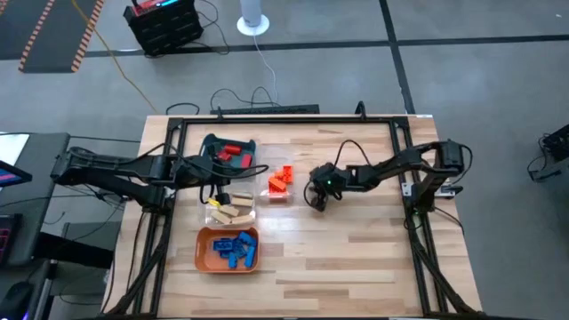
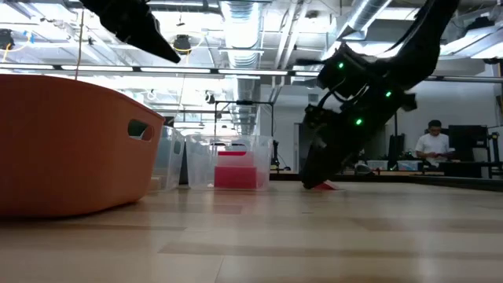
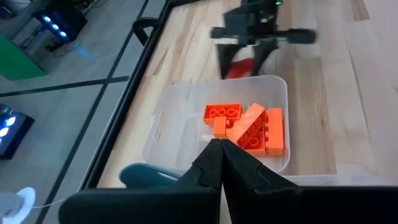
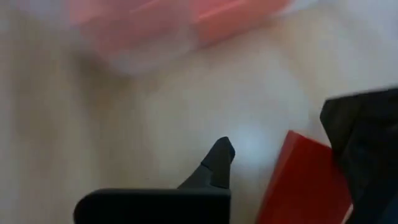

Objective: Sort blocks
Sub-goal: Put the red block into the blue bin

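A red block (image 4: 298, 180) lies on the bare wood to the right of the trays, also seen low on the table (image 2: 328, 185). My right gripper (image 4: 280, 140) slants down over it, open, one finger on each side. My left gripper (image 3: 222, 146) hangs shut and empty above the trays (image 1: 222, 172). Red blocks lie in the teal tray (image 1: 229, 151). The orange blocks (image 3: 249, 124) sit in a clear tray (image 1: 280, 182), and tan ones in a second clear tray (image 1: 229, 211). Blue blocks fill the orange tray (image 1: 229, 251). My right gripper straddles the red block from above at a slant. One finger (image 4: 367, 155) stands right beside the block's edge (image 4: 329, 168), and I cannot tell whether it touches. The other finger (image 4: 217, 158) is clear of it. The block lies on the table.
The trays cluster at the table's left centre. Bare wood stretches to the right and toward the near edge (image 1: 356, 267). A dark frame (image 1: 284, 120) runs round the table. A person (image 2: 432, 145) sits far off in the room.
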Controlling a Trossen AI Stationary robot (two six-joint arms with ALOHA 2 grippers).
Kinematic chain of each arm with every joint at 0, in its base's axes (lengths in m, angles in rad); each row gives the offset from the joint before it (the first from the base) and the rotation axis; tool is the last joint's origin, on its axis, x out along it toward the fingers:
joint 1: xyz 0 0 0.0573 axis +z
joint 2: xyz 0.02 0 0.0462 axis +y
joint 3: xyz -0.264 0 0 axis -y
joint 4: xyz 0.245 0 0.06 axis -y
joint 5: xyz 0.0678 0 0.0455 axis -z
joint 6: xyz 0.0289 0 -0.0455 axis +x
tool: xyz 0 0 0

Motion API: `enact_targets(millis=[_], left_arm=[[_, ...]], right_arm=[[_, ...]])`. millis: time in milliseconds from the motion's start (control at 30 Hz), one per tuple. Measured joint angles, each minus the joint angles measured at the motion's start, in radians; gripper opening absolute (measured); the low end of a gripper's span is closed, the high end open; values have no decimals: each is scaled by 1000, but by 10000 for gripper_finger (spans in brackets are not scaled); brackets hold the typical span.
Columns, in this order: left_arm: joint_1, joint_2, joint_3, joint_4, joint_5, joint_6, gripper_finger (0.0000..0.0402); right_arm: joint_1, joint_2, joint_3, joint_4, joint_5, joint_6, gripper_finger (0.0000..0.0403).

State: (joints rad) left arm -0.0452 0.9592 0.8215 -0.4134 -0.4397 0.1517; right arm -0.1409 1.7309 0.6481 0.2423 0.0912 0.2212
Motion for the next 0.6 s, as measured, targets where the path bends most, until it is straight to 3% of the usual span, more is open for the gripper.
enact_targets(millis=[200, 400, 600], left_arm=[[0, 0, 16, 3, 0, 5, 0], [0, 31, 16, 19, 13, 0, 0], [0, 181, 16, 180, 133, 36, 0]], right_arm=[[123, -56, -4, -42, -121, 135, 10], [272, -96, -3, -21, -107, 200, 1], [355, -213, -1, -70, -31, 245, 1]])
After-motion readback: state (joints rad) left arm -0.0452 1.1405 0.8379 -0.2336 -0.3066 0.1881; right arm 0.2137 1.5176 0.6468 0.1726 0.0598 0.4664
